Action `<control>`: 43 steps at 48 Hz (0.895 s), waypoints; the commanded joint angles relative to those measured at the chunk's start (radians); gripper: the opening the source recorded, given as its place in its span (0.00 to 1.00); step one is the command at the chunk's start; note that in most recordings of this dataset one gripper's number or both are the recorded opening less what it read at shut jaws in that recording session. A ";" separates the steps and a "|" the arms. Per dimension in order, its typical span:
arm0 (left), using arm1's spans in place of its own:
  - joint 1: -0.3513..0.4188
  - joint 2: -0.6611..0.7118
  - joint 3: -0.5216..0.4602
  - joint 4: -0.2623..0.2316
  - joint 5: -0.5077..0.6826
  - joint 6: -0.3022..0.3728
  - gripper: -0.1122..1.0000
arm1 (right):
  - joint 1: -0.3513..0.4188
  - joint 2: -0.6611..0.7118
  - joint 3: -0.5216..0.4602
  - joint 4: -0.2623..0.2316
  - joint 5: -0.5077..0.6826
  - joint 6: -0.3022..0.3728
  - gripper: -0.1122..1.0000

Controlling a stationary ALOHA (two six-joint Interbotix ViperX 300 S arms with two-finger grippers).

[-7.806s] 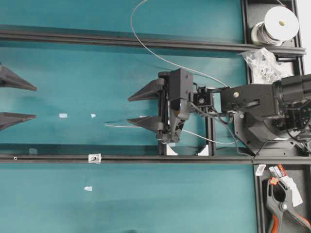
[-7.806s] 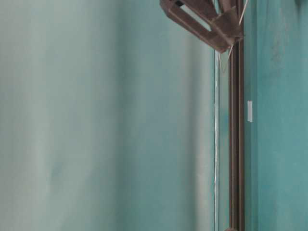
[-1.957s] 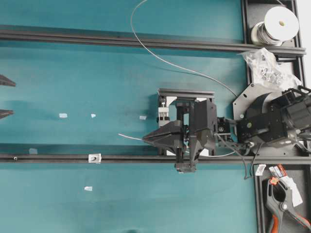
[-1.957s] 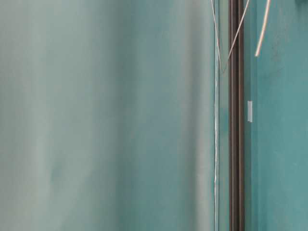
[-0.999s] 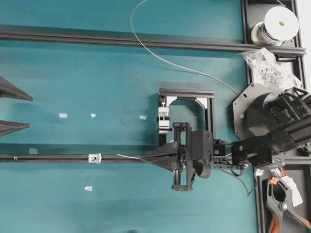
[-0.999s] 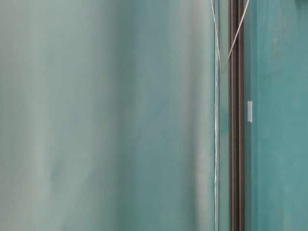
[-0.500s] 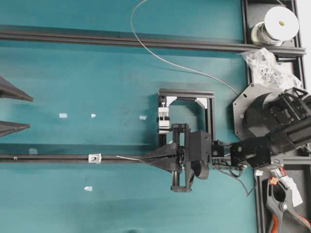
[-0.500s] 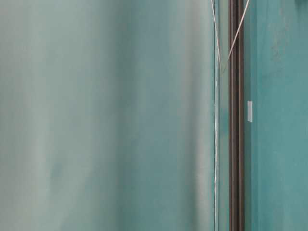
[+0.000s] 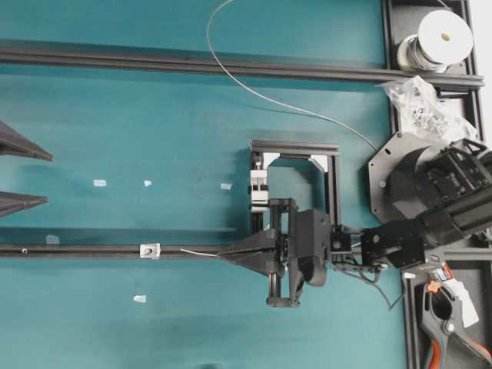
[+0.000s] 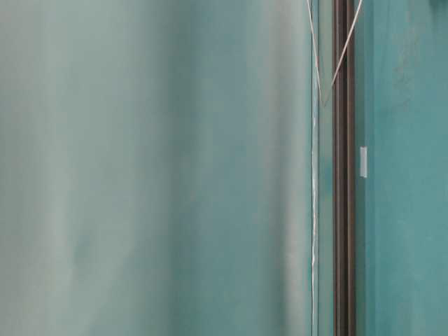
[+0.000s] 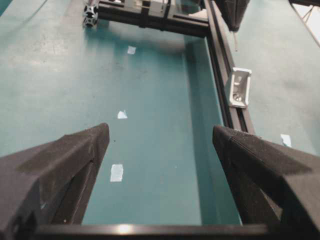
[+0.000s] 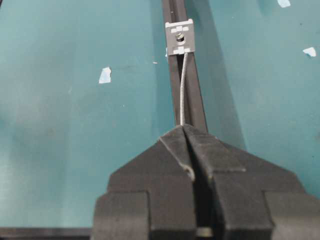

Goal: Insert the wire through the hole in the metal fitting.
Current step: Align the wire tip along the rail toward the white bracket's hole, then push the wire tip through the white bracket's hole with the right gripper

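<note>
Right end effector point(image 12: 184, 128): pinched tight on the wire point(image 12: 182, 87), with only a short stiff stub sticking out past the fingertips, probably so the tip stays straight and steerable.
Wire: the free end points along the dark rail point(image 12: 192, 95) toward the metal fitting point(image 12: 180, 37); in the right wrist view its tip appears to lie just below the fitting's face, short of the hole point(image 12: 179, 37). It does not touch the fitting yet.
Wire supply: behind the right end effector the wire point(image 9: 261, 96) loops loosely across the table point(image 9: 154, 115) to the spool point(image 9: 440, 38), well away from the fitting; the slack likely keeps the feed from tugging on the grip.
Metal fitting: it sits on the rail point(image 9: 77, 250), its face turned toward the approaching right end effector point(image 9: 223, 256), which lets the wire travel in line with the rail.
Hole: a small dark spot at the fitting's centre, slightly left of the wire's line in the wrist view; a small sideways correction seems needed.
Left end effector point(image 11: 160, 145): spread wide and carrying nothing, set back from the fitting point(image 11: 239, 87), seemingly to leave it clear.
Stage: final alignment, insertion not yet done.
Risk: the thin tip could buckle against the fitting's face.
</note>
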 commanded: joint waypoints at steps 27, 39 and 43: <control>-0.080 0.137 -0.100 -0.002 -0.006 -0.002 0.66 | 0.002 -0.006 -0.046 -0.003 0.035 -0.009 0.11; -0.129 0.184 -0.135 -0.006 -0.011 -0.002 0.65 | -0.002 -0.006 -0.043 -0.003 0.037 -0.009 0.11; -0.140 0.202 -0.153 -0.008 -0.012 -0.003 0.65 | -0.002 -0.006 -0.043 -0.003 0.037 -0.009 0.11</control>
